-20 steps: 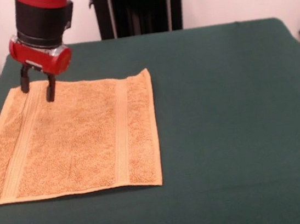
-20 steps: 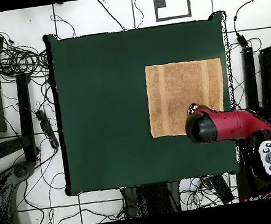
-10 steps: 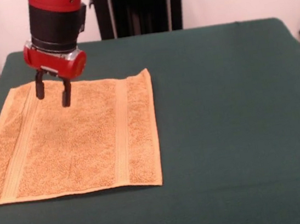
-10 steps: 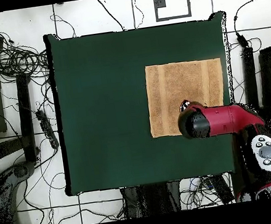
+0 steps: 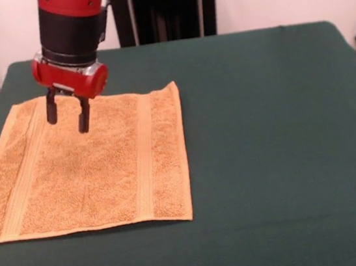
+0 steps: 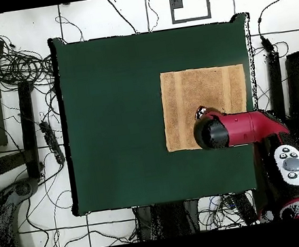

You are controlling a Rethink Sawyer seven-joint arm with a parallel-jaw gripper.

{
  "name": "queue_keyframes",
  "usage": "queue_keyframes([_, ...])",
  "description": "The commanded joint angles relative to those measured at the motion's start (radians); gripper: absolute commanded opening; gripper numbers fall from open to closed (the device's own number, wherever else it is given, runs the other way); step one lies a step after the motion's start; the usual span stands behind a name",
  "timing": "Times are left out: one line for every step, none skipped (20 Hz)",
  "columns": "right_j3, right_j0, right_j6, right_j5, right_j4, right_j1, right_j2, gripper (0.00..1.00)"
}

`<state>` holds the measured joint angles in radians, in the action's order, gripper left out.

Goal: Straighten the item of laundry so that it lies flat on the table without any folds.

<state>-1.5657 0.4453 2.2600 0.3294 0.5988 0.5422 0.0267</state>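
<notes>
The orange-tan towel (image 5: pixel 84 168) lies spread flat on the dark green table (image 5: pixel 269 127), at the left in the front view, with a woven band near each short edge. From overhead the towel (image 6: pixel 200 98) sits toward the table's right side (image 6: pixel 111 121). My gripper (image 5: pixel 67 120) hangs just above the towel's far part, open, with nothing between its two black fingers (image 5: pixel 84 122). From overhead the red arm covers the towel's lower edge, and only a bit of the gripper (image 6: pixel 201 113) shows past it.
Cables and dark stands (image 6: pixel 14 66) lie on the floor round the table. A black upright frame (image 5: pixel 165 7) rises behind the table's far edge. The towel's left corner reaches the table's left edge in the front view.
The arm has shifted along the towel's far part, rightward in the front view, from near its far left corner toward the middle. The gripper stays open. The towel has not moved.
</notes>
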Motion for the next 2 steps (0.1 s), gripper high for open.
queue_keyframes([0.042, -0.034, -0.099, 0.074, 0.010, -0.058, 0.127, 1.00])
queue_keyframes([0.042, -0.034, -0.103, 0.079, 0.010, -0.056, 0.128, 1.00])
